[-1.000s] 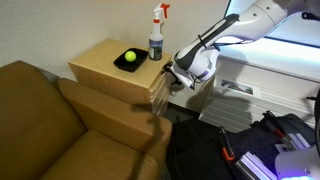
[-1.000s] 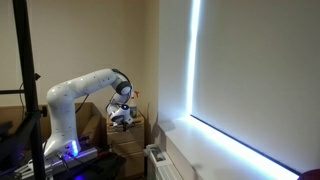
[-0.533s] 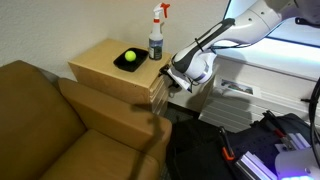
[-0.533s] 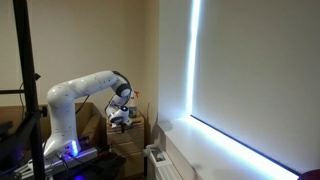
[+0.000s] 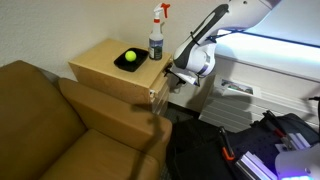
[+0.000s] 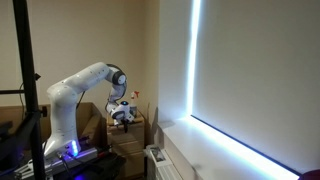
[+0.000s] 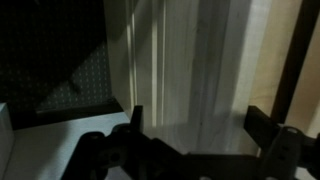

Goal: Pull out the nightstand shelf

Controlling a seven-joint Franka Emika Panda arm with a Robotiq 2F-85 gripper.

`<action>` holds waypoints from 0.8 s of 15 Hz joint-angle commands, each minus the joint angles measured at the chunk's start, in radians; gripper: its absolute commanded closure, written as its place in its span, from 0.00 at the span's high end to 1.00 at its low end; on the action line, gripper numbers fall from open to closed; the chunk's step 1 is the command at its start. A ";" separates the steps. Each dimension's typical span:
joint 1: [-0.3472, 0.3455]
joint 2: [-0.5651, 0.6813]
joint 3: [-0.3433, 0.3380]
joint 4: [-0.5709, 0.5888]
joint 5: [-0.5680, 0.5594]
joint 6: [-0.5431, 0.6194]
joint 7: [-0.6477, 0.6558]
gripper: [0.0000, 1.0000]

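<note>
The nightstand [image 5: 108, 72] is a light tan wooden cabinet beside the couch; it also shows in an exterior view [image 6: 131, 136]. Its side facing the arm shows layered edges [image 5: 158, 92]; the shelf at the top is slightly out. My gripper [image 5: 171, 79] is right at that side, just below the top panel, and shows small in an exterior view [image 6: 123, 115]. In the wrist view my gripper [image 7: 198, 125] is open. Its dark fingers [image 7: 135, 118] stand wide apart with pale layered wood [image 7: 190, 70] close between them. Contact with the wood is unclear.
A green ball [image 5: 129, 57] and a white spray bottle [image 5: 155, 36] stand on the nightstand's top. The brown couch [image 5: 60, 125] presses against its near side. A white window ledge [image 5: 240, 90] and dark equipment [image 5: 265, 145] lie behind the arm.
The arm has lifted its upper links and turned the wrist. The gripper has edged slightly away from the nightstand's side. The nightstand's top shelf has begun to slide out.
</note>
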 commanded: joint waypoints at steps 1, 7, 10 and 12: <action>0.052 -0.108 -0.175 -0.112 0.057 -0.043 -0.004 1.00; 0.132 -0.248 -0.407 -0.329 0.083 -0.062 -0.009 1.00; 0.242 -0.311 -0.566 -0.391 0.107 -0.137 0.018 1.00; 0.343 -0.328 -0.696 -0.396 0.113 -0.212 0.047 1.00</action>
